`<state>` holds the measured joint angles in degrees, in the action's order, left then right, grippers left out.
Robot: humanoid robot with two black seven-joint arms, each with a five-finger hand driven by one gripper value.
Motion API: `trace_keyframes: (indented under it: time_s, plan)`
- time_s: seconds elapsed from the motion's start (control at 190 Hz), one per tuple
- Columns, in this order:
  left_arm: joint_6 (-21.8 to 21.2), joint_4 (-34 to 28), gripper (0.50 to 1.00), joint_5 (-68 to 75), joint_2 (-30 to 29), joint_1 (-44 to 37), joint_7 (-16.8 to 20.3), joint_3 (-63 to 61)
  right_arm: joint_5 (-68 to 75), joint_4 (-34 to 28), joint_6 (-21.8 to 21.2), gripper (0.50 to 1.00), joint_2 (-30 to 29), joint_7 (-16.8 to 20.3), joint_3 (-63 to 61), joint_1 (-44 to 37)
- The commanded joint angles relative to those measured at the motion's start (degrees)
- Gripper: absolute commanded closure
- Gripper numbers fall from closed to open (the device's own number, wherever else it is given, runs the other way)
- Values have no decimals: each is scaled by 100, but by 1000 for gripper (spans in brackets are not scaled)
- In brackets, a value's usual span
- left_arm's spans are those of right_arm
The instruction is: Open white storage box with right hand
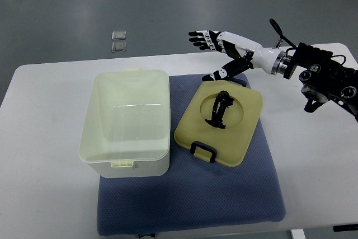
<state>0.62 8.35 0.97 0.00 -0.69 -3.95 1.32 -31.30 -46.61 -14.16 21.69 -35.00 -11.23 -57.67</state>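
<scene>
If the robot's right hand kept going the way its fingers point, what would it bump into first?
Probably nothing. The right hand is open, fingers pointing toward the picture's left past the table's far edge. The lid and the white storage box lie nearer the camera, off that line, though depth is hard to judge.

Right arm (327,76) enters from the right edge, black forearm housing with exposed joints and cabling, then a silver wrist ring into a white wrist section. Right robot hand (221,46) is extended toward the picture's left, raised, holding nothing. Fingers (200,38) spread and mostly straight, black-and-white segmented; thumb (221,73) angled down and apart from them. Left arm not visible.
</scene>
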Motion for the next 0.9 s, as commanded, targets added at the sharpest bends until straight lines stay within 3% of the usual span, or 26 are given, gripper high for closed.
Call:
trace_keyframes:
  time_s: [0.0, 0.1, 0.322, 0.443, 0.896]
  plan:
    - [0, 0, 500, 0, 0, -1, 0, 0, 1300, 407, 80, 579, -235, 0, -362, 265]
    - [0, 0, 500, 0, 0, -1, 0, 0, 2206, 706, 185, 579, -455, 0, -432, 476]
    - [0, 0, 500, 0, 0, -1, 0, 0, 3209, 741, 484, 579, -525, 0, -450, 784]
    - [0, 0, 500, 0, 0, -1, 0, 0, 4008, 741, 959, 579, -534, 476, -459, 837]
    - [0, 0, 500, 0, 0, -1, 0, 0, 4123, 785, 1091, 570, -798, 450, -485, 1083]
